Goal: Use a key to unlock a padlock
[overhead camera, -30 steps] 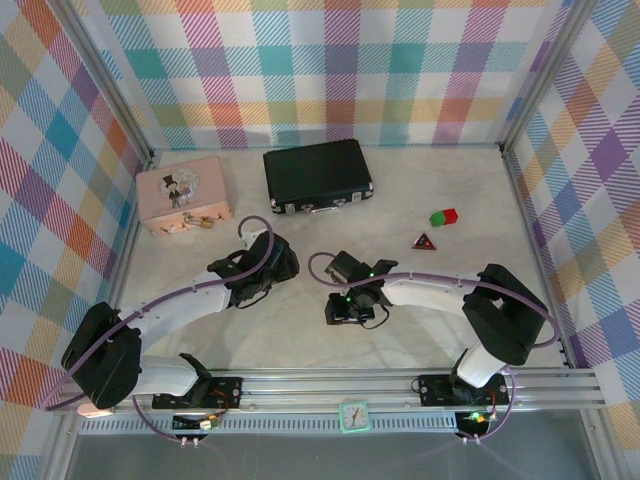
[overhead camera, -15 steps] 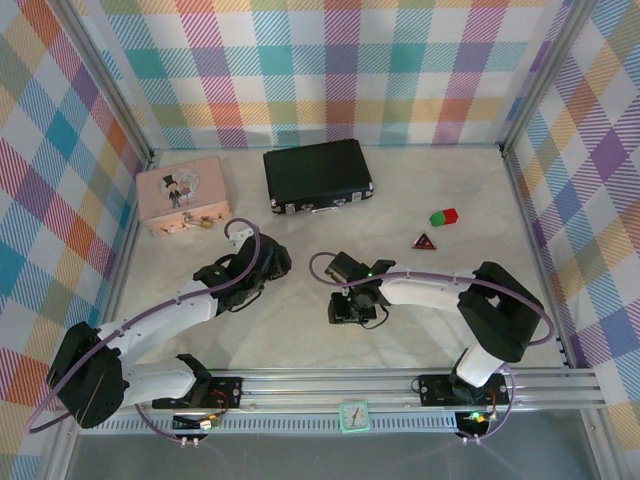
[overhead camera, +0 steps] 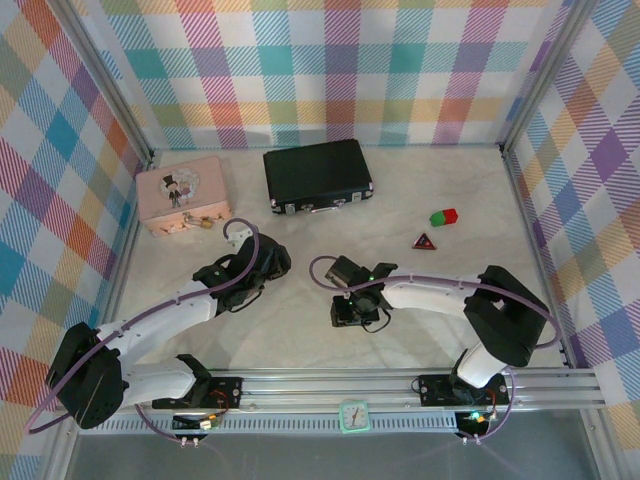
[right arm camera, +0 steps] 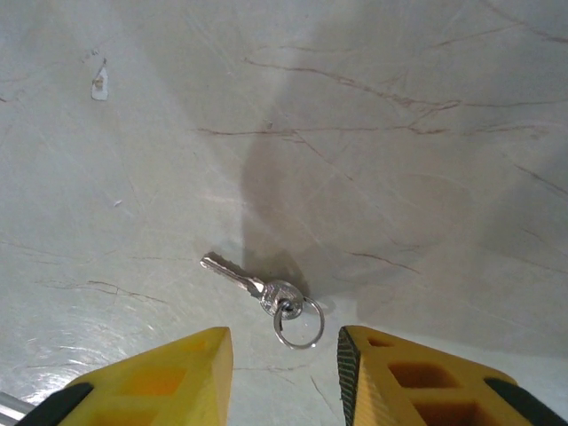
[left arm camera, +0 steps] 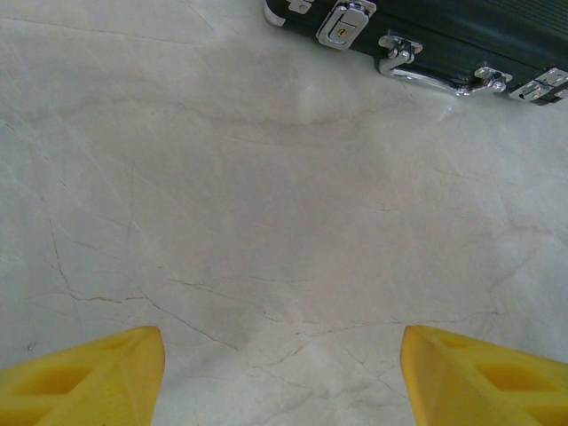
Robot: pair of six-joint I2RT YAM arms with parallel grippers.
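At the near edge, a ribbed aluminium rail (overhead camera: 330,385) carries both arm bases, with a small mint-green square clock (overhead camera: 352,415) fixed just in front of it. Beyond the rail lies the pale marble-patterned counter (overhead camera: 290,335), glossy and crossed by thin brown and grey veins.

The right hand (right arm camera: 284,373) hangs low over the near middle of the counter, its yellow fingers (right arm camera: 160,377) moderately spread and pinching nothing. The small silver key (right arm camera: 253,284) lies flat on the counter just ahead of the gap between those fingers. A thin wire ring (right arm camera: 298,324) is looped through its head and its blade points away to the left in the wrist view. The arm casts a soft shadow over the stone around it.

The left hand (left arm camera: 282,377) is a little farther back and to the left, with its yellow fingers widely spread over bare counter.

Farther on, toward the right, a small red triangular piece (overhead camera: 425,240) and a green-and-red block (overhead camera: 443,216) lie near each other. At the far left sits a pale pink rectangular box (overhead camera: 182,192) with a picture on its lid. The tiny brass-coloured padlock (overhead camera: 205,223) rests against the box's near side. Beside the box stands a black hard case (overhead camera: 318,175) with chrome latches and a handle.

Walls (overhead camera: 330,70) of pastel plaid in pink, teal, orange and purple close the space on three sides.
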